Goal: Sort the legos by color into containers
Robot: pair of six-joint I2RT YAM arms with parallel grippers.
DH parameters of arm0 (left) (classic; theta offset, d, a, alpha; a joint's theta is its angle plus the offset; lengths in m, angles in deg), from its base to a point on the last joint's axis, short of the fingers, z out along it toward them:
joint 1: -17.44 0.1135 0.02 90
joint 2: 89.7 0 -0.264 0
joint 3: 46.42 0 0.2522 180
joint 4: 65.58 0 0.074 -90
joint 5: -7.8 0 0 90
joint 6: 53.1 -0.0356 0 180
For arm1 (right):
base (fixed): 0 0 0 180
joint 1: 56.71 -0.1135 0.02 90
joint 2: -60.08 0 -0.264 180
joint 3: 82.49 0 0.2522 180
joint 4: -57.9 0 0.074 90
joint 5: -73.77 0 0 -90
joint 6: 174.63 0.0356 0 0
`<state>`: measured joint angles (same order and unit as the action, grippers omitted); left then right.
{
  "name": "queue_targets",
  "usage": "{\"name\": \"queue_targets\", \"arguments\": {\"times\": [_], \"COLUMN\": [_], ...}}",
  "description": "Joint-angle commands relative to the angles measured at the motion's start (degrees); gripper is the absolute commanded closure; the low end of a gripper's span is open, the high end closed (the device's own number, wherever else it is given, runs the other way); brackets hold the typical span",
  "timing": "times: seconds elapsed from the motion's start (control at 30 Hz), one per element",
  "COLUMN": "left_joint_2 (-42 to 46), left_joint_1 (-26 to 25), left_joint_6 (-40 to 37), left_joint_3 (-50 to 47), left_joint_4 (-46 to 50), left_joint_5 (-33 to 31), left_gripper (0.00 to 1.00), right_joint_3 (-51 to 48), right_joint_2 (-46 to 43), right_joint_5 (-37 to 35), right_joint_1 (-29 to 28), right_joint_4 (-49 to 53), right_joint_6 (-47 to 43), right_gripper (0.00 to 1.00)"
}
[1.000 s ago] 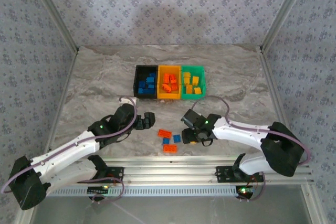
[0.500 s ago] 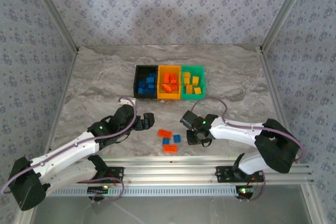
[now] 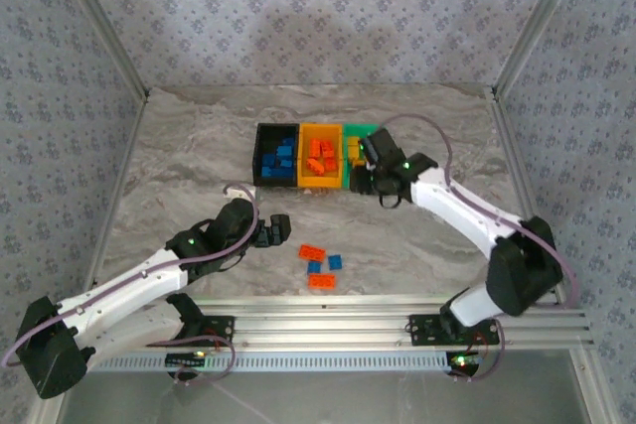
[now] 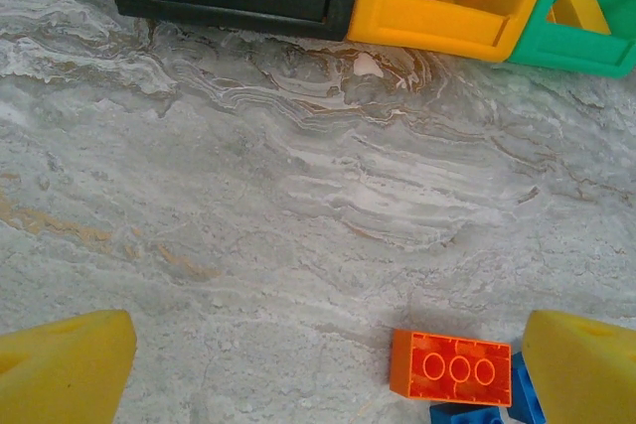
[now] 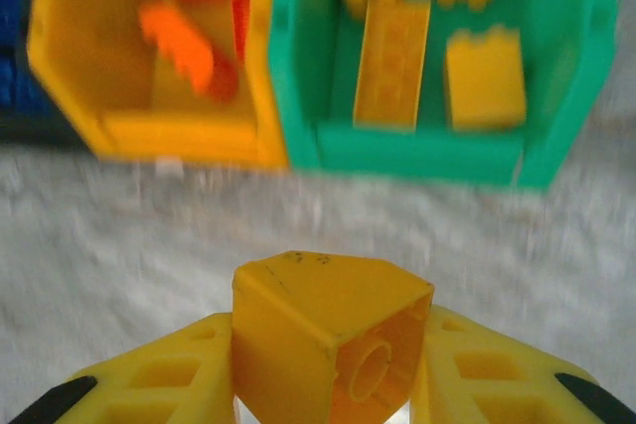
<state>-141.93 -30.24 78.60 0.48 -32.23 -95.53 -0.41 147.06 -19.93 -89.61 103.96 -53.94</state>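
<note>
One yellow lego (image 5: 333, 330) in right pincer (image 5: 326, 384), before green bin (image 5: 417, 158)

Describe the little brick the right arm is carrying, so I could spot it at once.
Find the three joined plastic bins, black, yellow-orange and green, on the grey marbled table. At the green bin's near edge hangs the right gripper, shut on a small yellow plastic brick. Unlike every other brick, it lies neither in a bin nor on the table.

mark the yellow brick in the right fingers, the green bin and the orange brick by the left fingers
yellow brick (image 5: 330, 297), right wrist view, upper face
green bin (image 5: 417, 156), right wrist view, front wall
orange brick (image 4: 452, 369), left wrist view, studded top
</note>
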Motion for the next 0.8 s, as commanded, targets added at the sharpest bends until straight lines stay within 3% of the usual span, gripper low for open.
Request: {"name": "queue_targets", "arguments": {"times": [0.0,0.17,0.3,0.5,0.77], "left_joint_2": [-0.67,-1.17,-1.38,-4.41,-23.33], "left_joint_1": [-0.09,-0.1,-0.12,-0.32,-8.05], "left_joint_6": [0.4,0.19,-0.27,-4.0,-9.37], "left_joint_3": [0.59,0.3,-0.19,1.39,10.38], "left_joint_4": [1.21,1.42,1.12,0.15,0.21], "left_joint_5": [0.57,2.09,3.68,8.44,10.49], "left_gripper": [0.01,0.01,0.0,0.01,0.03], "right_joint_3": [7.4,17.07,20.66,16.34,1.76], "right_joint_2": [8.07,19.57,22.41,15.41,4.26], "right_joint_5": [-2.57,-3.59,-3.38,-4.06,-2.6], "right_joint_1": [2.86,6.11,7.11,5.48,2.55], "right_joint_4": [-2.55,-1.99,-2.41,-4.53,-7.9], "right_joint_6": [-2.66,-2.87,-2.75,-2.89,-1.18], "right_gripper": [0.61,0.57,0.3,0.22,0.21]}}
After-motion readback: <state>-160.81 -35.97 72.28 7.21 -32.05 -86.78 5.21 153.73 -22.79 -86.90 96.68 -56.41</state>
